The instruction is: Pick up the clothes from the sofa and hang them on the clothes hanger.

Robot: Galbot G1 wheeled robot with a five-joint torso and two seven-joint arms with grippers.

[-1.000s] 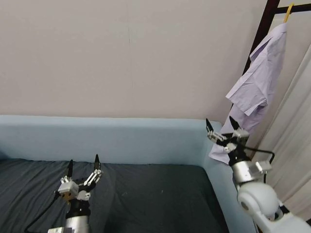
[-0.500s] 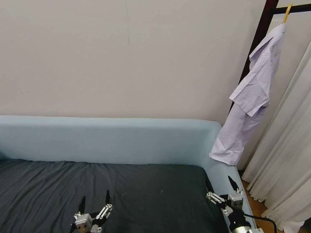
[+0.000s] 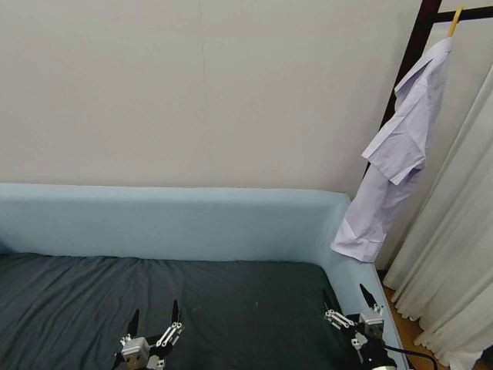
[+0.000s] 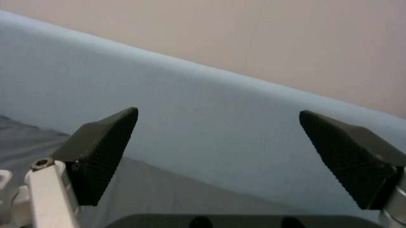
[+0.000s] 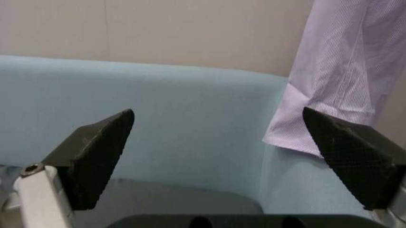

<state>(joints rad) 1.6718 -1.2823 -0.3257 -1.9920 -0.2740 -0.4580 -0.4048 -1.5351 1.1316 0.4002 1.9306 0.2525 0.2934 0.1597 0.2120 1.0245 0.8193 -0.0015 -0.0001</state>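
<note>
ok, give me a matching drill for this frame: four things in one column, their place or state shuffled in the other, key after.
Things:
1. shirt
2. left gripper
3. right gripper
4. curtain

Place or state:
A. pale, hanging past the rack, far right
B. fingers open, low over the dark seat cushion, away from the armrest
C. hung on the yellow hanger on the rack
D. fingers open, low beside the armrest, below the shirt's hem

Pairs: 1-C, 2-B, 3-D, 4-A

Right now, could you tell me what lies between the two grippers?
Bare dark sofa cushion, seen in the head view, between the left gripper and right gripper.
</note>
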